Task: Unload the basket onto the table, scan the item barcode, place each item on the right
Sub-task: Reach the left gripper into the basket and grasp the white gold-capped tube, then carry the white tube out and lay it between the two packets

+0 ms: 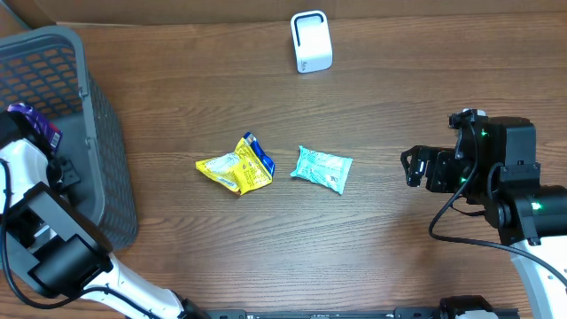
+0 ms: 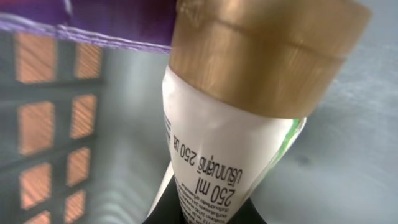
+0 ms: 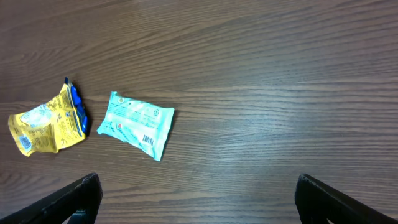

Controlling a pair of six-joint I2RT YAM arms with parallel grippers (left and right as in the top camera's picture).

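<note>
Sitting inside the grey plastic mesh basket, the left gripper was pinched fully shut, apparently on a white tube with a gold cap beside a purple packet. The right gripper hung wide open and empty over the brown wooden table.

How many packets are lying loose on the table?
2. A yellow packet lies near the table's middle. A teal packet lies beside it, not touching. The basket at the left edge may hide more.
</note>
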